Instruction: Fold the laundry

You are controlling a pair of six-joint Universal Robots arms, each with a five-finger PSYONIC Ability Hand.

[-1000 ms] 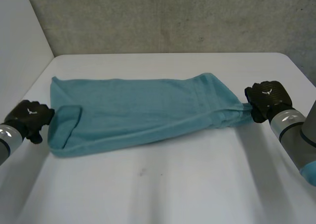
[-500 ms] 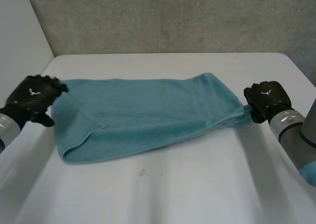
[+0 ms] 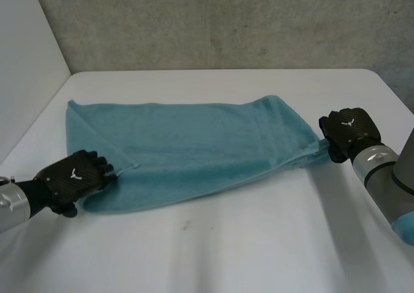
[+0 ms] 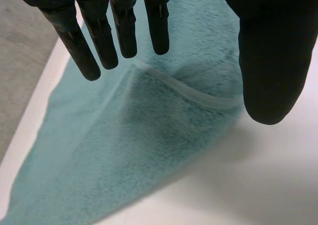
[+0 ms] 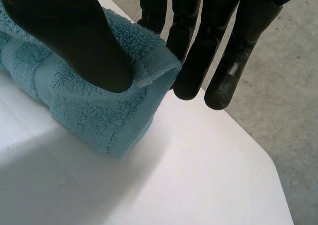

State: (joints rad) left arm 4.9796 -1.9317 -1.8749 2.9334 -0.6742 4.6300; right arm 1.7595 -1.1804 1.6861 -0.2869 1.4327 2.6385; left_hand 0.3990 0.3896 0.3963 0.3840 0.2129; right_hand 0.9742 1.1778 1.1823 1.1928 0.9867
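Towel (image 3: 194,144) of plush teal terry, folded long, flat across white counter (image 3: 226,254). Right hand (image 3: 346,132) pinching its ribbed end between fingers (image 5: 191,46) and thumb. Left hand (image 3: 71,178) released, fingers (image 4: 102,36) straight, apparently just over the near corner.

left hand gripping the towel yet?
No, the left hand is open above the towel, straight fingers and thumb held apart and pinching nothing.
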